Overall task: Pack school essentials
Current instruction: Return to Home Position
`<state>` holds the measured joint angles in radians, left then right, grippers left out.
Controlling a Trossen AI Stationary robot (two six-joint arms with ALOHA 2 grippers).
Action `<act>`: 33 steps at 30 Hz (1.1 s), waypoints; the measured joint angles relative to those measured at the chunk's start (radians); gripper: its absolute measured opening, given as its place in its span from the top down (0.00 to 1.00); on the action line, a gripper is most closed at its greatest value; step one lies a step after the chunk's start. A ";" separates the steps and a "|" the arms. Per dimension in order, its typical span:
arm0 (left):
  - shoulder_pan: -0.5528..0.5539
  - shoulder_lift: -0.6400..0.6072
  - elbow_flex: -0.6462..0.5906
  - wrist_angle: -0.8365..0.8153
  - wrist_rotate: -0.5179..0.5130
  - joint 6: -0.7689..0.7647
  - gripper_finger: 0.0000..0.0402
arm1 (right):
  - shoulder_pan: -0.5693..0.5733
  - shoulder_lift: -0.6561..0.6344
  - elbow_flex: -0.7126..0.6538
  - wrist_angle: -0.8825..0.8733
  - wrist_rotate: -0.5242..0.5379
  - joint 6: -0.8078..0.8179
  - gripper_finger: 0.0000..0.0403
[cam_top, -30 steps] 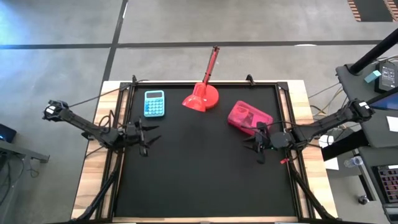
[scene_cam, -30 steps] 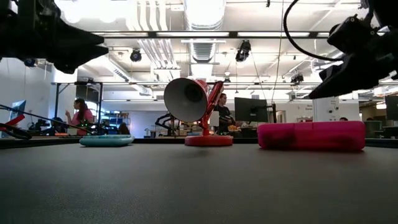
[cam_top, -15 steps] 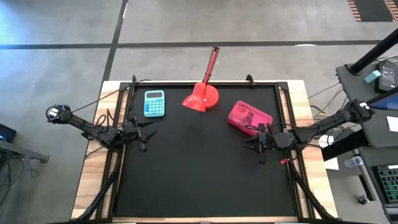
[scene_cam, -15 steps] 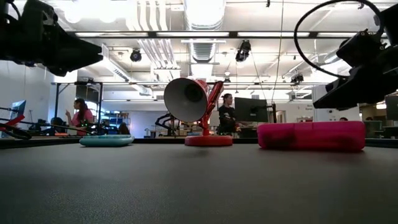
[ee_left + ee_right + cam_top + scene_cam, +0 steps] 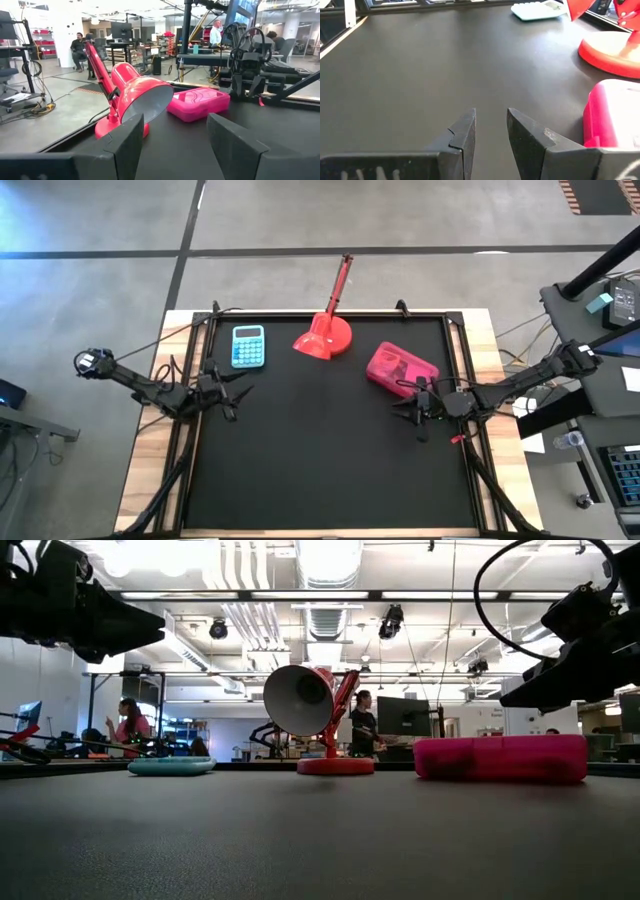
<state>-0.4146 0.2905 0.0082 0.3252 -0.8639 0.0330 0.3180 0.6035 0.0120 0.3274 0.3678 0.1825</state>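
- Except for the calculator, school essentials showed nowhere loose on the mat. I judged the others packed inside the pink supply box [image 5: 400, 368], which lay lid-down just beside the right gripper [image 5: 408, 418] and well apart from the left gripper [image 5: 236, 392].
- Over its own edge of the mat, the left gripper hung clear of the surface with fingers spread wide and nothing between them. This looked like a parked pose rather than a reach.
- Just ahead of it and off to one side lay the light-blue calculator [image 5: 248, 346], apart from its fingers and seemingly one of the things to pack.
- Farther along, between the two grippers, the red desk lamp [image 5: 323, 338] stood on its round base.
- On the other side, the right gripper hovered low with only a narrow gap between its fingers, holding nothing. The box lay at its flank, not in its line.
- Underneath was a matte black mat [image 5: 320, 470] set in a pale wooden table [image 5: 150, 450].
- Beyond the table lay an open workshop with ceiling ducts, lights and monitors. Two people [image 5: 128, 722] [image 5: 362, 722] were far behind both grippers.
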 joint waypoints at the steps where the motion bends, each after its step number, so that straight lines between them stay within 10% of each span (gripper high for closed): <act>1: 0.000 0.004 0.000 0.002 0.000 0.000 0.49 | 0.000 0.000 0.000 -0.001 0.000 0.000 0.75; 33: 0.000 0.089 -0.001 0.002 0.002 0.000 0.49 | 0.000 0.001 -0.001 -0.001 0.000 0.000 0.75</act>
<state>-0.4149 0.3796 0.0074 0.3274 -0.8616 0.0334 0.3180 0.6044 0.0109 0.3264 0.3676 0.1822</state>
